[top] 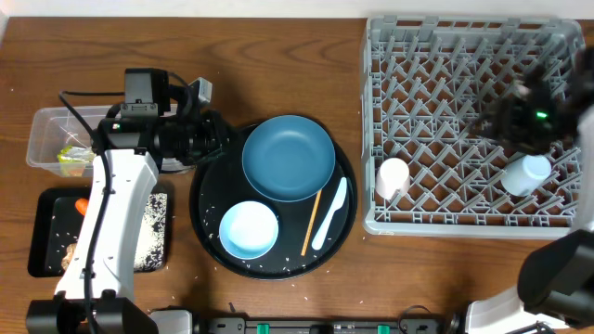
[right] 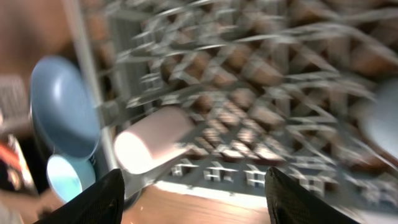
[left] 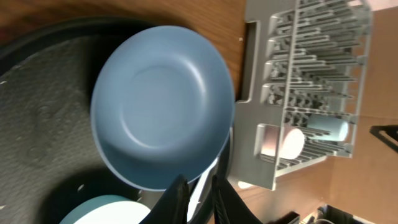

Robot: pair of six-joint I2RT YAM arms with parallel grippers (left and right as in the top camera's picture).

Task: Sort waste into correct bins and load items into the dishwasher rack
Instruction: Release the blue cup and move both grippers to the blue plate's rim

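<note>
Dishwasher rack (top: 464, 221) at right of table (top: 278, 56); pink cup (top: 393, 177) on its side in near-left corner, light blue cup (top: 527, 173) toward near-right. Right hand (right: 193, 186) above rack, blurred, fingers wide, empty. Round black tray (top: 198, 199) left of rack carries dark blue plate (top: 289, 158), pale blue bowl (top: 249, 229), knife (top: 329, 215), chopstick (top: 311, 221). Left hand (left: 196, 196) just beside plate's left rim, gap narrow, empty.

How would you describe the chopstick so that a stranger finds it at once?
Left of the big grey rack sits a round black tray. On it, between the pale blue bowl and the pale knife, lies the chopstick: the only thin wooden stick there.
</note>
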